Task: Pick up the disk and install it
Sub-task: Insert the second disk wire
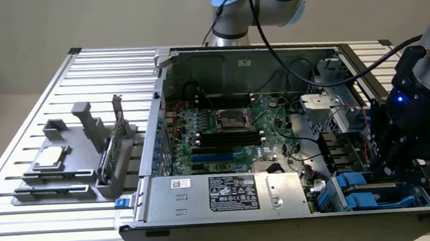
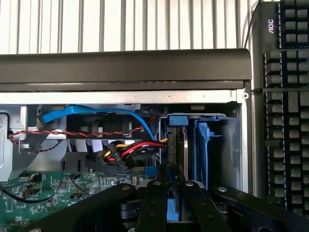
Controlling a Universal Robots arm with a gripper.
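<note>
Seating the disk [image 2: 175, 193], a flat silver-grey hard drive with bright blue plastic side rails, looks like the step in hand; it stands on edge in the blue-lined metal drive bay [image 2: 227, 145] at the front corner of the open black computer case [image 1: 207, 234], partly down in its slot; the black end effector [image 2: 173, 186] is clenched on it, fingers pinching the drive's upper edge from both sides. To do this well, I'd say keep the drive square to the bay so both blue rails ride their guides evenly; any tilt and it'll probably bind halfway. Push straight along the slot, slow, no sideways shove. Watch the bundle of red, yellow and black power wires [image 2: 133, 151] and the blue flat data cable [image 2: 101, 112] just beside the bay; they look close enough to snag or get pinched under the drive. In the exterior view the end effector [image 1: 400, 167] hangs over that same corner, near the grey power-supply box with a black label [image 1: 228, 196]; the green motherboard [image 1: 223, 125] sits well apart, so no worry there; the ribbed aluminium surface [image 1: 40, 223] carries the lot.
</note>
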